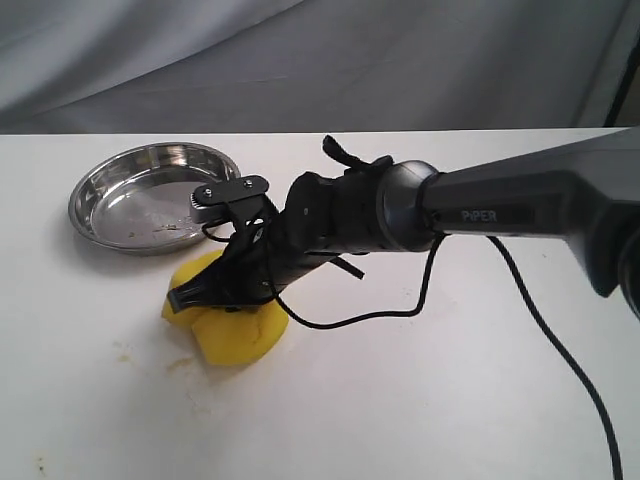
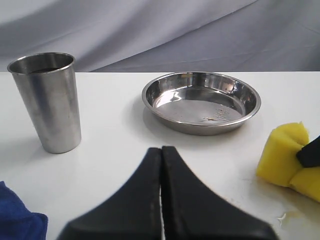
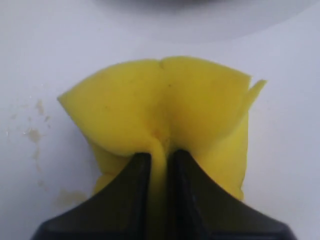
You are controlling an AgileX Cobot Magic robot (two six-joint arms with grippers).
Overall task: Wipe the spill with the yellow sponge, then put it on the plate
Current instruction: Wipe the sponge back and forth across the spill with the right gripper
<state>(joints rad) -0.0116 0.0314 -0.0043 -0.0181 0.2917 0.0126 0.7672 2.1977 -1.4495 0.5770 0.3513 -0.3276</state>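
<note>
- The exterior view is showing the right arm (image 1: 500, 205) reaching in from the right edge of the frame to left of centre, where the right claw (image 1: 213, 288) is pressing the yellow sponge (image 1: 238, 338) onto the desk (image 1: 450, 400).
- The sponge is lying lower left of centre, just beside the plate (image 1: 95, 190) in the upper left.
- Only the right wrist view is giving the grip up close: the claw (image 3: 159, 160) is squeezing down to a narrow gap, and the sponge (image 3: 160, 105) is buckling into folds between its fingers.
- That view is also showing the spill (image 3: 34, 134) as faint amber smears beside the sponge.
- Only the left wrist view is taking in a steel cup (image 2: 47, 105) and a blue cloth (image 2: 17, 220), along with the plate (image 2: 240, 95) and the sponge (image 2: 282, 155).
- The left claw (image 2: 161, 150) is holding its fingers pressed together, gripping nothing.
</note>
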